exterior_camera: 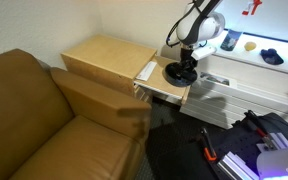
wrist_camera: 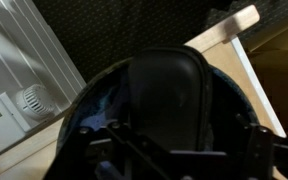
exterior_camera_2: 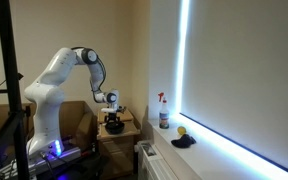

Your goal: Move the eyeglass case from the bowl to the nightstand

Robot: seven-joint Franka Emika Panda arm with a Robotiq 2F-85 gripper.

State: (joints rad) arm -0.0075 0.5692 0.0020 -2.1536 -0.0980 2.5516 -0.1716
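Note:
A black eyeglass case point(wrist_camera: 169, 95) lies in a dark bowl point(wrist_camera: 88, 112) with a bluish inside. In both exterior views the bowl point(exterior_camera: 180, 73) point(exterior_camera_2: 114, 126) stands at the edge of the light wooden nightstand point(exterior_camera: 104, 60), on the radiator side. My gripper point(wrist_camera: 181, 142) hangs straight down over the bowl point(exterior_camera: 187, 58) point(exterior_camera_2: 114, 112). Its dark fingers sit wide apart on either side of the case, open, just above or at it. Contact with the case cannot be told.
A brown sofa point(exterior_camera: 44, 120) is beside the nightstand. A white radiator point(exterior_camera: 246, 92) stands on the other side, under a sill with a spray bottle point(exterior_camera_2: 164, 112) and small objects point(exterior_camera: 271, 57). Tools lie on my black mounting table.

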